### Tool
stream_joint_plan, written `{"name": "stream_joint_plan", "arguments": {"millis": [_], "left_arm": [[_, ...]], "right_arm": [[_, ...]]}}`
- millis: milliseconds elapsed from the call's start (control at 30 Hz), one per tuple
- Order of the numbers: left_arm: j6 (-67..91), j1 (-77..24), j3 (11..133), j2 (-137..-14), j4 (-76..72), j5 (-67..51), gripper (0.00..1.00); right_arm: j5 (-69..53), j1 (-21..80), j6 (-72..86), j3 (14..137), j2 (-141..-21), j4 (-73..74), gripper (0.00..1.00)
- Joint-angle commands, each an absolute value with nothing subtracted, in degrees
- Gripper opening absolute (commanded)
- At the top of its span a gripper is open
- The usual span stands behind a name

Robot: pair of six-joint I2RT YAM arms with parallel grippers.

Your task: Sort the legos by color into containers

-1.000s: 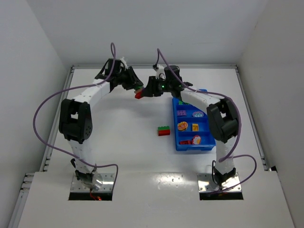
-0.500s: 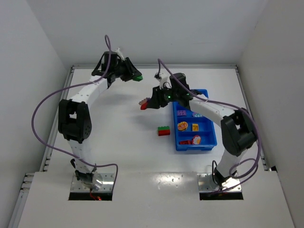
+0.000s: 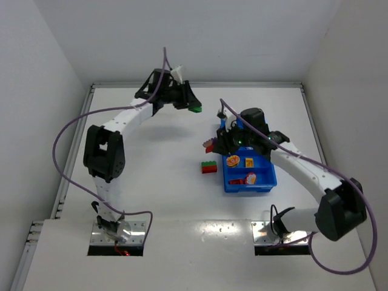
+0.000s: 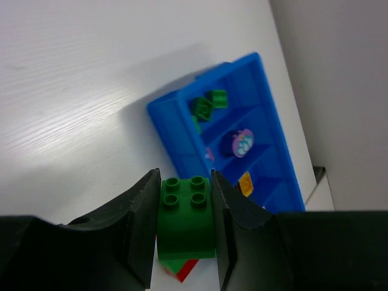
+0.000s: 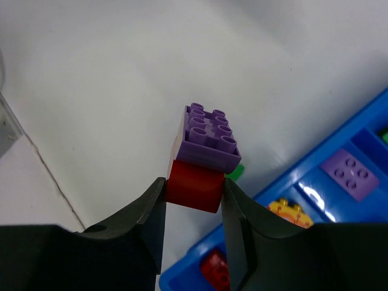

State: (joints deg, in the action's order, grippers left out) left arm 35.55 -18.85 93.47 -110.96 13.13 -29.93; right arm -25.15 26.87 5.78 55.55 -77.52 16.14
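- The left gripper [image 4: 185, 227] is hanging in the air with its two fingers closed narrowly on a green brick [image 4: 185, 217], whose studs are facing up toward the wrist.
- Ahead of those fingertips and down to their right, the blue tray [image 4: 173, 136] is lying on the white table [image 4: 73, 73].
- The tray's end compartment, the one nearest that hand, is holding two small green pieces [image 4: 209, 104].
- In the compartments further out from that hand, a round purple-pink piece [image 4: 244, 142] and a yellow piece [image 4: 245, 183] are showing.
- A loose green-and-red brick [image 3: 209, 167] is lying on the table outside the tray. From the left wrist it is peeking out from behind the held green brick.
- The right gripper [image 5: 193, 197] is pinching a purple-and-red brick [image 5: 203, 157] by its red lower half, with the purple half sitting on top, studs up.
- That hand is hovering over bare table just beside the tray's long wall, with the tray lying below and to its right.
- On that right side of the hand, a purple brick [image 5: 350, 171] is lying flat in one compartment.
- A yellow-orange piece [image 5: 285, 212] is sitting in the next compartment, and a red piece [image 5: 215, 267] in the one closest under the fingers.
- The two hands are holding their bricks well apart from each other, the left one out past the tray's far end.
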Motion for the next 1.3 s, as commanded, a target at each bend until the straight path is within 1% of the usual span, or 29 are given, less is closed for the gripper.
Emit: {"name": "stream_joint_plan", "arguments": {"millis": [0, 133, 267, 600, 633, 767, 867, 967, 1033, 1067, 1100, 1133, 1167, 1200, 1233, 1267], "left_arm": [[33.22, -23.63, 99.57, -114.86, 10.81, -36.29, 0.0], [33.22, -28.46, 105.71, -120.21, 10.81, -37.62, 0.0], [33.22, -31.28, 109.42, -125.31, 10.81, -38.14, 0.0], [32.52, -33.66, 116.18, -134.2, 9.67, -35.6, 0.0], [32.0, -33.66, 116.19, -134.73, 9.67, -35.6, 0.02], [31.99, -34.71, 118.12, -136.14, 9.14, -34.28, 0.06], [31.99, -34.72, 118.74, -137.28, 8.44, -32.97, 0.06], [31.99, -34.72, 119.96, -137.81, 7.82, -31.21, 0.09], [31.38, -34.72, 120.49, -137.81, 7.82, -30.67, 0.15], [31.38, -34.72, 120.5, -138.33, 7.82, -29.98, 0.23], [30.77, -34.72, 120.5, -138.34, 7.82, -29.36, 0.29], [30.76, -34.72, 120.5, -138.34, 7.82, -28.75, 0.36], [30.07, -34.72, 120.5, -138.34, 7.82, -28.74, 0.57], [29.45, -34.72, 120.5, -138.34, 7.82, -26.56, 0.63], [28.75, -34.72, 120.5, -138.34, 7.82, -25.93, 0.71], [28.74, -34.72, 121.02, -138.34, 7.82, -25.93, 0.74]], "right_arm": [[-22.33, 27.07, 1.58, 51.77, -72.17, 19.77, 0.0], [-20.49, 27.07, 0.89, 50.19, -68.22, 23.01, 0.0], [-19.25, 26.54, -1.22, 49.57, -65.75, 26.71, 0.0], [-19.25, 24.97, -2.29, 50.8, -63.73, 30.06, 0.0], [-19.25, 24.96, -2.29, 50.8, -63.72, 30.67, 0.0], [-19.25, 24.44, -2.29, 50.8, -63.2, 31.2, 0.0], [-19.78, 24.43, -2.29, 50.8, -63.19, 31.2, 0.0], [-20.3, 24.43, -2.29, 50.8, -63.72, 30.67, 0.0], [-20.82, 24.43, -2.29, 50.8, -63.72, 30.15, 0.0], [-20.83, 24.43, -2.29, 50.8, -63.72, 30.15, 0.0], [-20.83, 24.43, -2.29, 50.8, -63.72, 30.15, 0.0], [-20.83, 24.43, -2.29, 50.8, -63.72, 30.15, 0.0], [-20.83, 24.43, -2.29, 50.8, -64.24, 30.15, 0.0], [-20.83, 24.43, -2.29, 50.8, -64.25, 29.62, 0.0], [-21.35, 24.43, -2.29, 50.8, -64.25, 29.62, 0.0], [-21.36, 24.43, -2.29, 50.8, -64.25, 29.62, 0.0]]}}
